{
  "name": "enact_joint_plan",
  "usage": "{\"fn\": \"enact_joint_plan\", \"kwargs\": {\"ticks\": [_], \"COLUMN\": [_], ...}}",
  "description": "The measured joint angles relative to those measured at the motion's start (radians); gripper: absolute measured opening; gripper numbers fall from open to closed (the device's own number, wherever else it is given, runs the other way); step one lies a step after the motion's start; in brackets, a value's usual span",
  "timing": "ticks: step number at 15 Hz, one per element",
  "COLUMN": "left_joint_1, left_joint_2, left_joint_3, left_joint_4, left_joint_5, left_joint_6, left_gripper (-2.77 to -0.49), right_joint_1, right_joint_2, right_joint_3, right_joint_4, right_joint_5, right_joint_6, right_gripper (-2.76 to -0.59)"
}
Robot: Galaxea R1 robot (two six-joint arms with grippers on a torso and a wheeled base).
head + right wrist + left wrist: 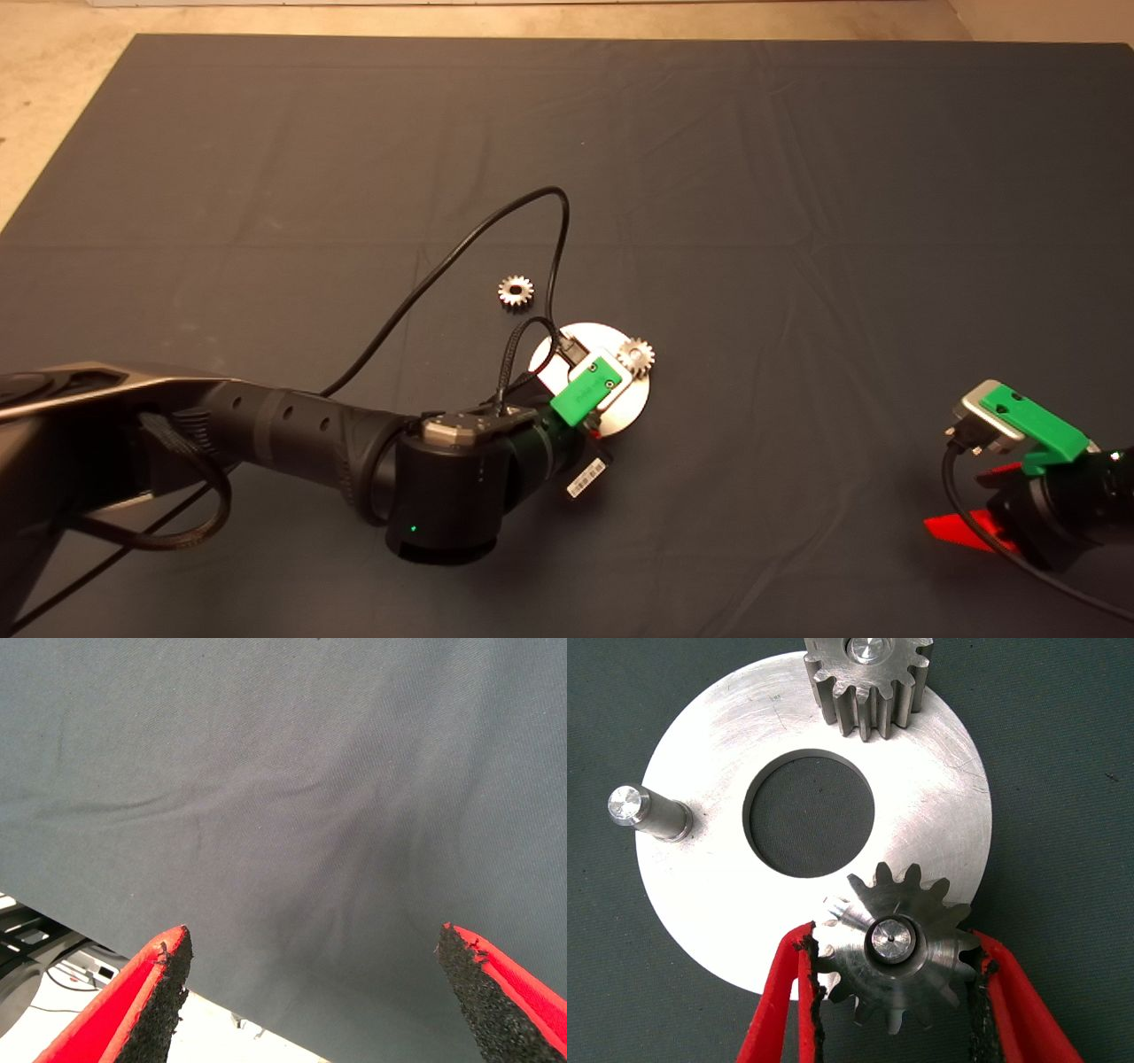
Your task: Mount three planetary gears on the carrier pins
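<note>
Left gripper (pixel 895 992) fingers (pixel 780 1001) clamping a toothed steel gear (pixel 897 948) over a pin on the brushed disc (pixel 700 895); right gripper (pixel 314 992) spread wide, parked.

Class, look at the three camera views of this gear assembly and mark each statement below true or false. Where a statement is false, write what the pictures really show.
1. One carrier pin stands bare. True.
2. All three gears are on the disc. False: one loose gear lies on the mat, apart from the disc.
3. The left gripper has a gear between its fingers, over a pin. True.
4. The right gripper holds a gear. False: it is open and empty, at the mat's lower right edge.
5. A seated gear sits on another pin. True.
</note>
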Motion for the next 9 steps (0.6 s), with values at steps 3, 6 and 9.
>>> {"fn": "enact_joint_plan", "kwargs": {"ticks": [3, 6, 9], "left_joint_1": [0.003, 0.005, 0.005], "left_joint_2": [0.000, 0.000, 0.000], "left_joint_3": [-0.001, -0.001, -0.002], "left_joint_4": [0.004, 0.009, 0.011], "left_joint_5": [-0.001, -0.001, -0.001], "left_joint_6": [0.004, 0.007, 0.010], "left_gripper": [-2.45, -2.35, -2.33], "right_joint_1": [0.000, 0.000, 0.000], "right_joint_2": [0.000, 0.000, 0.000], "right_joint_3": [0.000, 0.000, 0.000], "right_joint_4": [0.000, 0.000, 0.000], "right_joint_5": [0.000, 0.000, 0.000], "right_joint_6": [0.000, 0.000, 0.000], "right_gripper": [-1.31, -1.31, -1.31]}}
